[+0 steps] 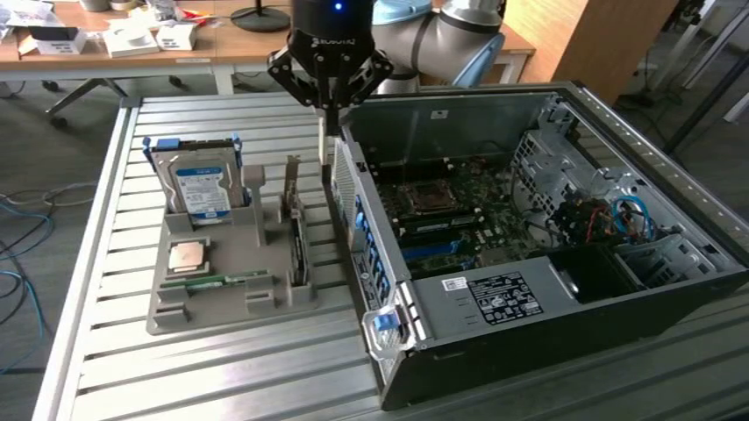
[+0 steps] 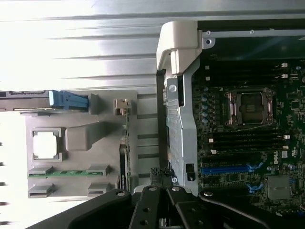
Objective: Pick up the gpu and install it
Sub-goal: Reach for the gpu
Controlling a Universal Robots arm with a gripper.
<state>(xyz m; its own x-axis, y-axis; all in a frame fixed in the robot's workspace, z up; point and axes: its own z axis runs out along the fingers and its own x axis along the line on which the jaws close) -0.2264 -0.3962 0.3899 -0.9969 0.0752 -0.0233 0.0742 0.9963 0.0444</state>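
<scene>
Black gripper [image 1: 329,110] clenched, empty, hovers to the exterior view's right of the thin tan-brown gpu card [image 1: 297,250]. Card stands on edge in grey tray [image 1: 223,311]. Best to open the jaws and centre over its top edge.

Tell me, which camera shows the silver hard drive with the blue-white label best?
The exterior view. There the hard drive stands upright in the grey tray with its labelled face towards the camera. The wrist view catches the hard drive edge-on, a thin strip with a blue piece, label hidden.

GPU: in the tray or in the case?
In the tray: the gpu stands on edge there, outside the computer case.
</scene>
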